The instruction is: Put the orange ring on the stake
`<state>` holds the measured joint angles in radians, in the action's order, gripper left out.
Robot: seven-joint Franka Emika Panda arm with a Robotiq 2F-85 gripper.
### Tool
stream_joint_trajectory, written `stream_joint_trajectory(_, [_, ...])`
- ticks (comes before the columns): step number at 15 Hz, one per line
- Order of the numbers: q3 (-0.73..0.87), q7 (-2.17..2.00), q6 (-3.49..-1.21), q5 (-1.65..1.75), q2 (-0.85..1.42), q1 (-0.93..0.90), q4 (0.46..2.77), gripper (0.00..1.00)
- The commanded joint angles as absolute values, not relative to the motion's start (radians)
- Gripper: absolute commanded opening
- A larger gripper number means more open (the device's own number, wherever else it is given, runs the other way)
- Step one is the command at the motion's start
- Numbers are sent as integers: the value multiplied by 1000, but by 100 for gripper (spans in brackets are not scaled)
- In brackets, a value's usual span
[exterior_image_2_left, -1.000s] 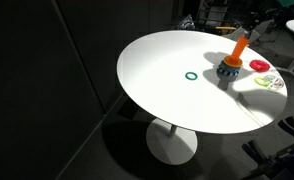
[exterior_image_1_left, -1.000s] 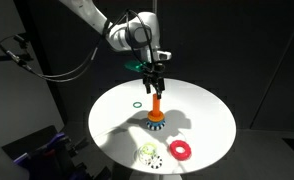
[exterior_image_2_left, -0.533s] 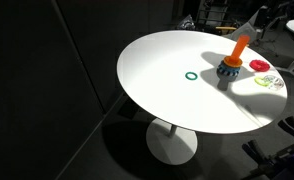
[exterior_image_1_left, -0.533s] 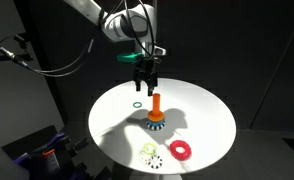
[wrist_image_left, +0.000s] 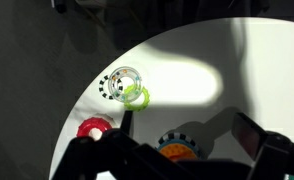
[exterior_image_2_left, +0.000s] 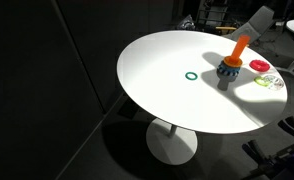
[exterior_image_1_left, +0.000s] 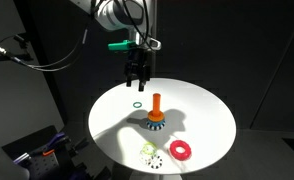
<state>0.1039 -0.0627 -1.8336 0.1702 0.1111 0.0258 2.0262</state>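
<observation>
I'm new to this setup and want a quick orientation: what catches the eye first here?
A brightly lit round white table stands in a dark room, with an orange peg upright on a blue base near its middle. The end effector hangs in the air above the table, and a red ring lies near the table's edge.

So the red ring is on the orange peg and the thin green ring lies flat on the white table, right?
Not the red one: in an exterior view the red ring lies on the table, apart from the stake. The green ring does lie flat on the table.
</observation>
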Motion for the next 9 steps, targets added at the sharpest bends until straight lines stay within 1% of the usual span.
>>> stream_joint_trajectory(1, [87, 28, -1809, 137, 25, 44, 2076, 100])
stream_joint_trajectory(9, [94, 133, -1855, 77, -102, 48, 2157, 100])
